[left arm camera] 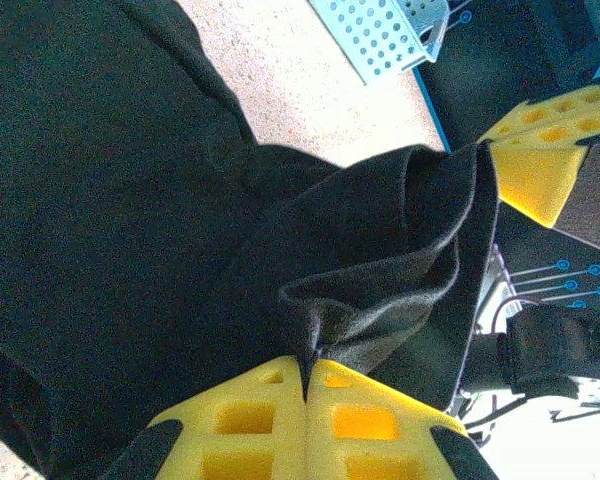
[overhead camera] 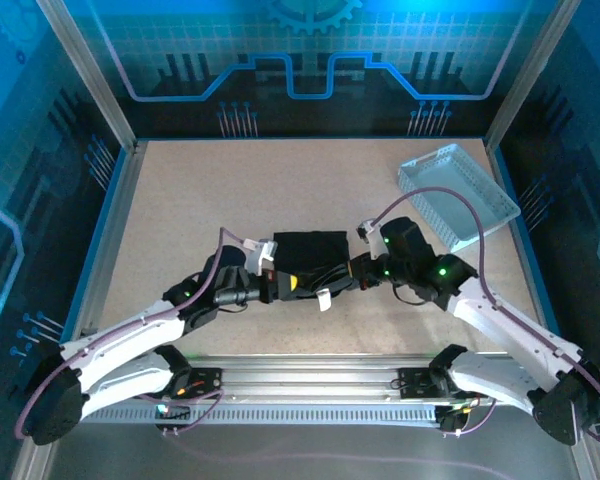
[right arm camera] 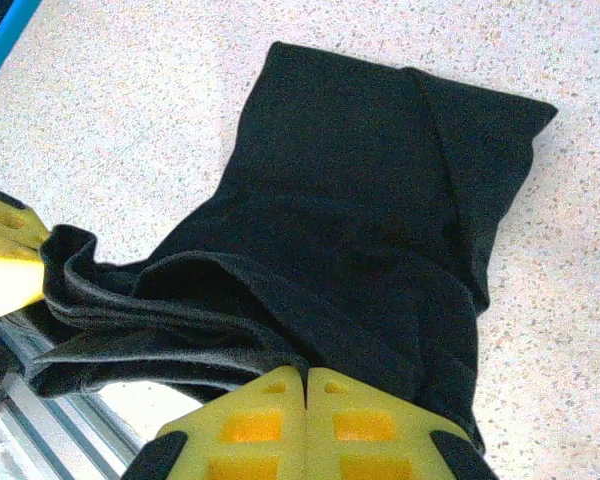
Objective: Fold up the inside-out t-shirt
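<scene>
I have both grippers clamped on the t-shirt. The left gripper pinches a bunched fold of black cloth between its closed pads, and the right gripper does the same just beside it. The t-shirt lies mid-table as a compact dark block, well apart from the tray at the far right. The held edge is the near one, running left to right between the jaws. The rest spreads away from the arm bases, so I judge the next move goes forward, both arms together.

Tray blocks far right; t-shirt fills near centre; table open far left.
</scene>
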Motion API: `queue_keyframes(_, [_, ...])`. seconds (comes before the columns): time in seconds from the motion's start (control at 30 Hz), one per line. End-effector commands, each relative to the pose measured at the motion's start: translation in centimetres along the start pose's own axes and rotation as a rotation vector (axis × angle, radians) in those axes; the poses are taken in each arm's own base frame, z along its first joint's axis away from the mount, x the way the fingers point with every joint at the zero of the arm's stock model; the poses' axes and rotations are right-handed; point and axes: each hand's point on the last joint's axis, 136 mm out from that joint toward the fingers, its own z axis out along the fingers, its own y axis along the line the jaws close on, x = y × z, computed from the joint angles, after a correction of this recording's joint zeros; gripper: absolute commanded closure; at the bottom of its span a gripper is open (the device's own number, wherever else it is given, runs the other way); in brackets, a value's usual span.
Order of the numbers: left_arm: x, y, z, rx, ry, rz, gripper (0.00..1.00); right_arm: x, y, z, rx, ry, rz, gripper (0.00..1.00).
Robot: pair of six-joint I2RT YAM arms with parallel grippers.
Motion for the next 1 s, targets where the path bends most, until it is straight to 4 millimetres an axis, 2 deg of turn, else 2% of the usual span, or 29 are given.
queue_keyframes(0.0, [-0.9,1.2,0.0,-0.086,-0.039,-0.023,1.00,-1.4,0.2,1.3,0.006,-0.021,0.038,1.00])
queue_keyframes(0.03, [-1.8,1.5,0.1,-0.123,-0.056,-0.013,1.00,-1.8,0.0,1.8,0.027,-0.014,0.031,1.00])
queue_keyframes(0.07, [-2.8,1.7,0.1,-0.163,-0.072,0.000,1.00,-3.5,0.2,1.8,0.039,-0.033,0.015,1.00])
queue_keyframes(0.13, [-5.0,2.1,0.3,-0.205,-0.108,0.008,1.00,-5.5,0.1,2.7,0.060,-0.034,-0.007,1.00])
queue_keyframes(0.23, [-8.2,3.8,0.7,-0.260,-0.156,-0.039,1.00,-8.3,0.0,4.0,0.084,-0.038,-0.044,1.00])
queue_keyframes(0.4, [-11.6,6.6,2.5,-0.362,-0.163,-0.058,1.00,-11.1,-2.4,7.4,0.141,0.001,-0.072,1.00])
queue_keyframes(0.6, [-13.6,11.6,5.1,-0.474,-0.126,-0.115,1.00,-13.3,-5.7,11.4,0.177,0.041,-0.047,1.00])
queue_keyframes(0.7, [-14.1,14.3,5.8,-0.547,-0.121,-0.144,1.00,-13.9,-7.4,13.5,0.186,0.056,-0.036,1.00])
queue_keyframes(0.93, [-13.9,19.3,7.1,-0.685,-0.054,-0.214,1.00,-13.4,-10.1,18.8,0.215,0.147,-0.030,1.00])
queue_keyframes(0.97, [-13.5,19.9,7.3,-0.710,-0.032,-0.224,0.95,-13.3,-10.5,19.3,0.230,0.159,-0.029,1.00])
